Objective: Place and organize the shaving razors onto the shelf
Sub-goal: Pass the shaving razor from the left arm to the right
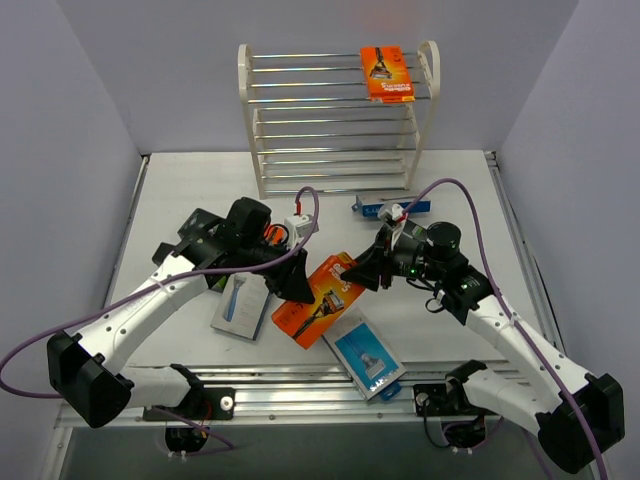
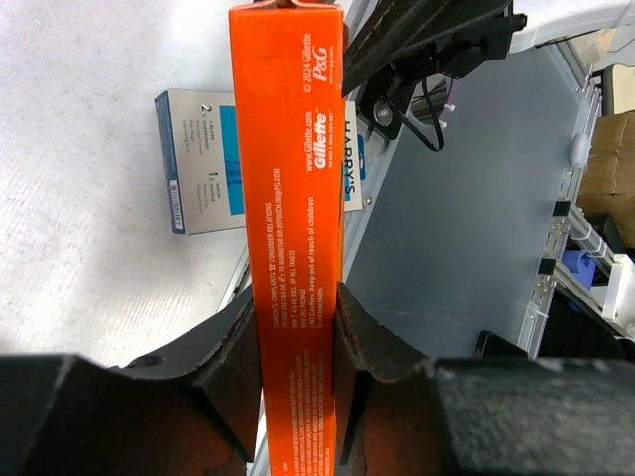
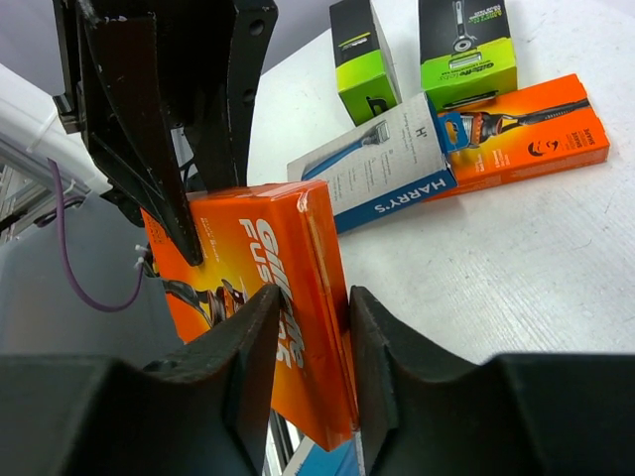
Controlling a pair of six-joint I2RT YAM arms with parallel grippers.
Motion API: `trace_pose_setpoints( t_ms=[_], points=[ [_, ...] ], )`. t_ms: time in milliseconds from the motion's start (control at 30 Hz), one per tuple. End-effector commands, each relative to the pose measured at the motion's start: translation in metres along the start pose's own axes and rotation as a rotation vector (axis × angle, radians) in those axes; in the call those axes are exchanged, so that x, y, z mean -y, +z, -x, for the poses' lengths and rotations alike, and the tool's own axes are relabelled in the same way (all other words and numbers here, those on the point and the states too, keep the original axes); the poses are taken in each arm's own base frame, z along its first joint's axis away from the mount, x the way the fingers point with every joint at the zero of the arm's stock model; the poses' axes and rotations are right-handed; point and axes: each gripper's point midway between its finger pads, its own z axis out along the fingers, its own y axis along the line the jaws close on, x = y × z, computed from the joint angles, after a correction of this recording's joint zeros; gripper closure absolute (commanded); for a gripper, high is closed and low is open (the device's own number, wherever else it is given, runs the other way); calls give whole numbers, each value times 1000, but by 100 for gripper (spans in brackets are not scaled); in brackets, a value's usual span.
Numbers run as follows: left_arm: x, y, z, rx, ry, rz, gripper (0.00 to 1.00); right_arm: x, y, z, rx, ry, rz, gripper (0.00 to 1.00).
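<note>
- One blue-grey pack [image 1: 240, 305] is seen lying flat left of centre in the top view, partly under the left arm and touched by neither gripper.
- Just right of it, the left gripper [image 2: 300, 327] is clamped on an orange card [image 1: 322, 300] held at the centre of the top view, well apart from the rack. In the left wrist view its jaws are pressed against both broad faces, with the narrow printed edge standing between them.
- The card is judged light and fairly stiff, being thin printed board. It is smooth-faced, so slipping or twisting is to be expected if only a corner is pinched. A hold across the broad faces, well in from the edge, is judged safest, and hard squeezing could crease it.
- Further right, the right gripper [image 3: 310, 317] is set on the same card from the opposite side. In the right wrist view the card fills the gap between its fingers, so a grip is taken as made, though its firmness cannot be told.
- At the upper right, a second orange card [image 1: 387, 73] lies flat on the top rods of the shelf [image 1: 431, 80].
</note>
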Motion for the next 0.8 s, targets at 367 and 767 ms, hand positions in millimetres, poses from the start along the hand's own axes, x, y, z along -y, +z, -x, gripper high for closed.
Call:
trace_pose_setpoints(
  t_ms=[367,767],
  points=[
    [-10,-18,31,33,90,141,98,-41,8,8,-21,-59,154,92],
    [-22,-33,55,74,89,206,98,-51,15,-4,-66,-52,194,97]
  ],
)
